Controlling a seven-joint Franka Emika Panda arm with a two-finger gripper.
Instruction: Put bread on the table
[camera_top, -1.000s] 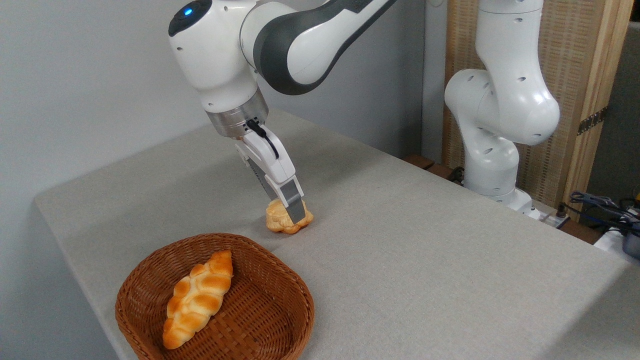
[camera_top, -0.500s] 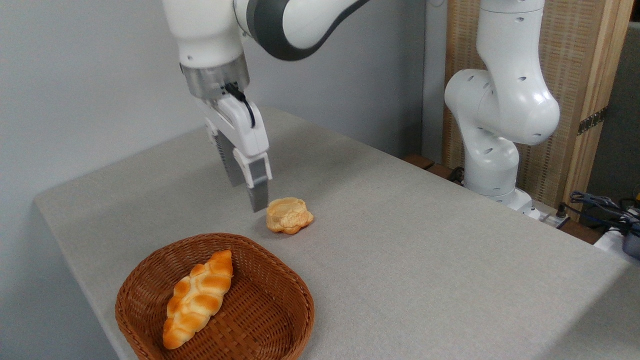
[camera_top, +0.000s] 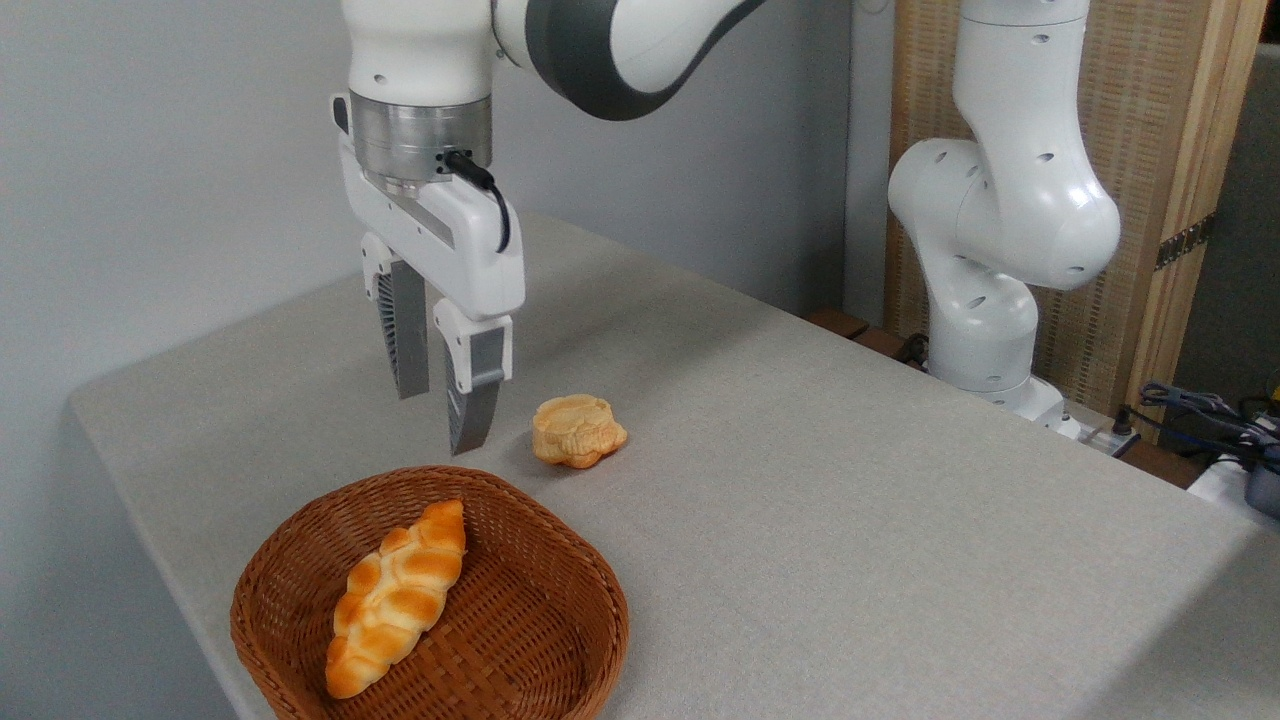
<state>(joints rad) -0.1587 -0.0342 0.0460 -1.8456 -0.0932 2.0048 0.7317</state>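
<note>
The bread (camera_top: 577, 431), a small lumpy pale-golden bun, lies alone on the grey-beige table (camera_top: 820, 500), just beyond the basket's far rim. My gripper (camera_top: 440, 410) hangs in the air to the left of the bun and above the basket's back edge. Its two grey fingers (camera_top: 473, 400) point straight down with an empty gap between them, so it is open and holds nothing.
A brown wicker basket (camera_top: 560, 640) stands at the table's front left and holds a braided orange-brown loaf (camera_top: 398, 597). The arm's white base (camera_top: 985, 250) rises at the table's far right edge, with cables (camera_top: 1200, 410) beside it.
The gripper rose from the bun and swung left toward the basket, turning to hang vertical. The bun stays where it was.
</note>
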